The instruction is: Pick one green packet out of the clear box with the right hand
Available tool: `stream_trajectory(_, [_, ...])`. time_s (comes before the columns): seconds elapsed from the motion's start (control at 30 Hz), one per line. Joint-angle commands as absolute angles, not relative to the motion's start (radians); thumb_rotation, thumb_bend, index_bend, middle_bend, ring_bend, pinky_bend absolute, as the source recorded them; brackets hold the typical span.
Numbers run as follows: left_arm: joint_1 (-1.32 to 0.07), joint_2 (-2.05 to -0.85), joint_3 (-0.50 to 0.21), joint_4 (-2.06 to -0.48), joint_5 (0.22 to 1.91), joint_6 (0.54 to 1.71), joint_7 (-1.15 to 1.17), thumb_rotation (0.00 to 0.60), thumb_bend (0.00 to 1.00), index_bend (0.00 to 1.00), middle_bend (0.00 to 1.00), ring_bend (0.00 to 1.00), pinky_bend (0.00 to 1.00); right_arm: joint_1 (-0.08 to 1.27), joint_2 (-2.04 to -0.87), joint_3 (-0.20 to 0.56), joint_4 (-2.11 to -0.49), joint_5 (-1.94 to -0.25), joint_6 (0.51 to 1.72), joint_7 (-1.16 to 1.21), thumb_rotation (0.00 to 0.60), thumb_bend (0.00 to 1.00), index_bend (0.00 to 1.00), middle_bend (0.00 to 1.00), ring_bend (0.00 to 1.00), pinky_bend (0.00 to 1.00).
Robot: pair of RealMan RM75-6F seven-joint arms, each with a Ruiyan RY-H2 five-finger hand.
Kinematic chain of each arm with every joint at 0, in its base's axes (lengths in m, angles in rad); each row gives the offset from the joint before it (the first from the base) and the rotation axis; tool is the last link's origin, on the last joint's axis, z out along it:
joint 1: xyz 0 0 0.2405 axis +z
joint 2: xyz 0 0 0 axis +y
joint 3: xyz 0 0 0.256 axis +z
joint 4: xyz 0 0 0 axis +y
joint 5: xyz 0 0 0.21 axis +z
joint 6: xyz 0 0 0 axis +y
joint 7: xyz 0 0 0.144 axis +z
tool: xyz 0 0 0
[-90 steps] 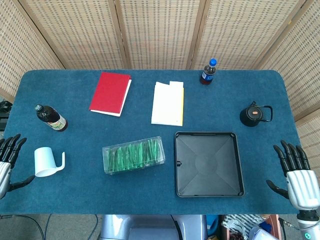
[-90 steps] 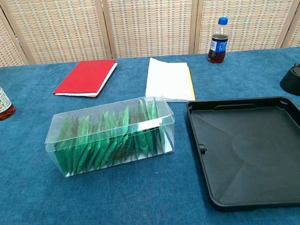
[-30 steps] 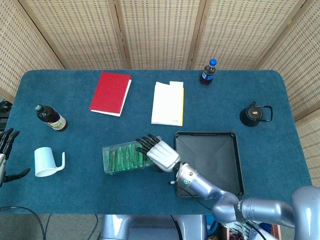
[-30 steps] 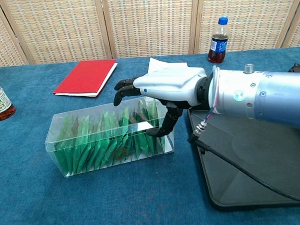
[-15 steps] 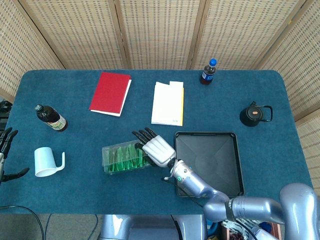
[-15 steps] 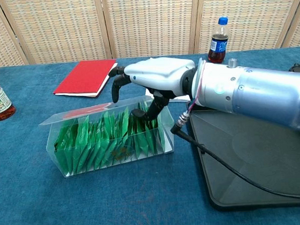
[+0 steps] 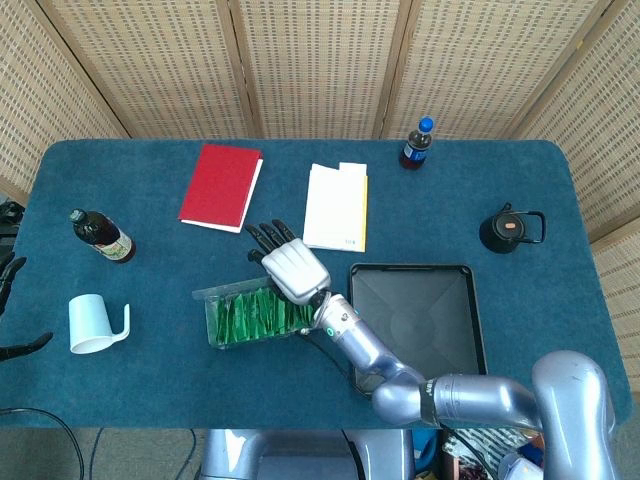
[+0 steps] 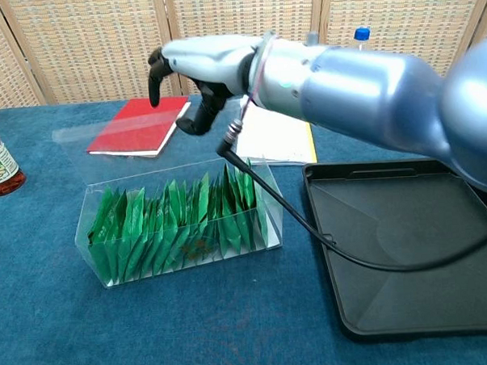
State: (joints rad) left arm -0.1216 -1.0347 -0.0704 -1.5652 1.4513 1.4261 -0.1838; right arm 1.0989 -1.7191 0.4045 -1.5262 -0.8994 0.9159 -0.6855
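The clear box point(image 7: 252, 318) point(image 8: 181, 234) stands in the middle of the blue table, filled with several upright green packets point(image 8: 168, 222) point(image 7: 255, 312). My right hand point(image 7: 287, 266) point(image 8: 202, 63) hovers above the box's back edge. Its fingers curl down over the right end of the clear lid point(image 8: 116, 131), with the thumb under it, and hold the lid raised off the box. No packet is in the hand. My left hand point(image 7: 8, 272) shows only at the far left edge of the head view, fingers apart and holding nothing.
A black tray point(image 7: 470, 330) point(image 8: 408, 248) lies right of the box. Behind are a red book point(image 7: 220, 186) point(image 8: 140, 125), white papers point(image 7: 336, 205) and a cola bottle point(image 7: 416, 144) point(image 8: 357, 40). A dark bottle point(image 7: 101, 236), white mug point(image 7: 95, 324) and black kettle point(image 7: 510, 229) stand further out.
My right hand has risen from the box top toward the far side, taking the clear lid up with it. The box now stands uncovered. The left hand slid further out of view.
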Motion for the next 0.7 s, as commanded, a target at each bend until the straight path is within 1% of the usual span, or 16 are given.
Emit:
stream_trajectory(0.03, [-0.127, -1.033, -0.065, -1.558, 1.46, 1.414, -0.195, 0.6, 0.07, 0.0, 0.0, 0.0, 0.0, 1.177, -1.768, 0.441, -1.442, -0.839, 0.961, -0.773, 0.6, 0.65, 0.33, 0.04, 0.0, 0.0])
stream_trajectory(0.17, [-0.132, -1.03, -0.066, -1.553, 1.456, 1.403, -0.21, 0.6, 0.07, 0.0, 0.0, 0.0, 0.0, 1.219, -1.818, 0.451, -1.371, -0.794, 0.989, -0.801, 0.6, 0.63, 0.33, 0.03, 0.0, 0.0])
stream_trajectory(0.27, [-0.131, -1.027, -0.066, -1.552, 1.458, 1.406, -0.219, 0.6, 0.07, 0.0, 0.0, 0.0, 0.0, 1.235, -1.845, 0.443, -1.321, -0.797, 1.002, -0.804, 0.6, 0.51, 0.33, 0.03, 0.0, 0.0])
stream_trajectory(0.33, [-0.132, -1.024, -0.067, -1.55, 1.456, 1.405, -0.229, 0.6, 0.07, 0.0, 0.0, 0.0, 0.0, 1.249, -1.873, 0.441, -1.274, -0.798, 1.017, -0.803, 0.6, 0.42, 0.33, 0.01, 0.0, 0.0])
stream_trajectory(0.4, [-0.132, -1.023, -0.067, -1.547, 1.455, 1.403, -0.237, 0.6, 0.07, 0.0, 0.0, 0.0, 0.0, 1.257, -1.892, 0.443, -1.248, -0.804, 1.027, -0.794, 0.6, 0.37, 0.33, 0.01, 0.0, 0.0])
stream_trajectory(0.57, [-0.132, -1.02, -0.067, -1.545, 1.457, 1.405, -0.247, 0.6, 0.07, 0.0, 0.0, 0.0, 0.0, 1.258, -1.897, 0.433, -1.244, -0.817, 1.038, -0.787, 0.6, 0.36, 0.33, 0.01, 0.0, 0.0])
stream_trajectory(0.7, [-0.133, -1.019, -0.065, -1.546, 1.464, 1.404, -0.249, 0.6, 0.07, 0.0, 0.0, 0.0, 0.0, 1.218, -1.829, 0.38, -1.337, -0.866, 1.036, -0.779, 0.6, 0.36, 0.33, 0.01, 0.0, 0.0])
